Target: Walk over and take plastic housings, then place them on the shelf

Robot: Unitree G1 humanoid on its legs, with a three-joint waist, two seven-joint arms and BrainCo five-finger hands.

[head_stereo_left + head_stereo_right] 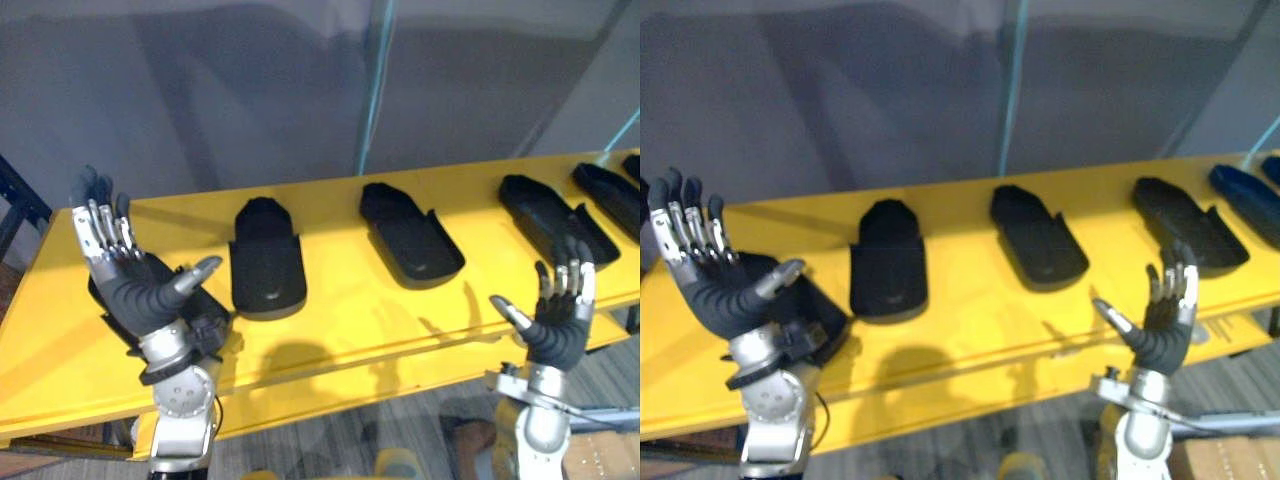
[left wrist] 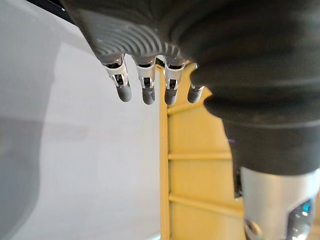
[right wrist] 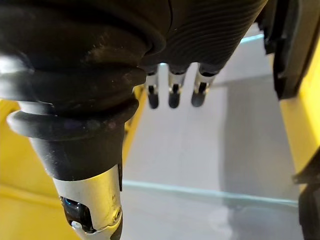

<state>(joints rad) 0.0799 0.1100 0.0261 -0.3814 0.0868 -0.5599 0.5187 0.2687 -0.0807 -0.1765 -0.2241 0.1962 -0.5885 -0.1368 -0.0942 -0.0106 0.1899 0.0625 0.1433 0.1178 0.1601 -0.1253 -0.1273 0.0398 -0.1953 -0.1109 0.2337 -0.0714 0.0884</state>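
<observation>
1. I see my left hand [image 1: 130, 285] raised at 8 o'clock, its fingers [image 1: 100, 225] spread wide and holding nothing.
2. My right hand [image 1: 558, 325] is up at 4 o'clock, palm open, fingers straight and apart, empty.
3. The black plastic housings [image 1: 267, 262] lie apart in a row along the yellow bench [image 1: 340, 330], running from 9 to 2 o'clock.
4. The leftmost housing [image 1: 208, 312] sits partly hidden behind my left hand.

We see soft, moderate light from above. The yellow worktop [image 1: 340, 320] is bright, with faint, soft-edged shadows near its front edge. Broad dim shadows cross the grey wall [image 1: 250, 90] behind. The black housings [image 1: 267, 262] stay dark, with little sheen.
</observation>
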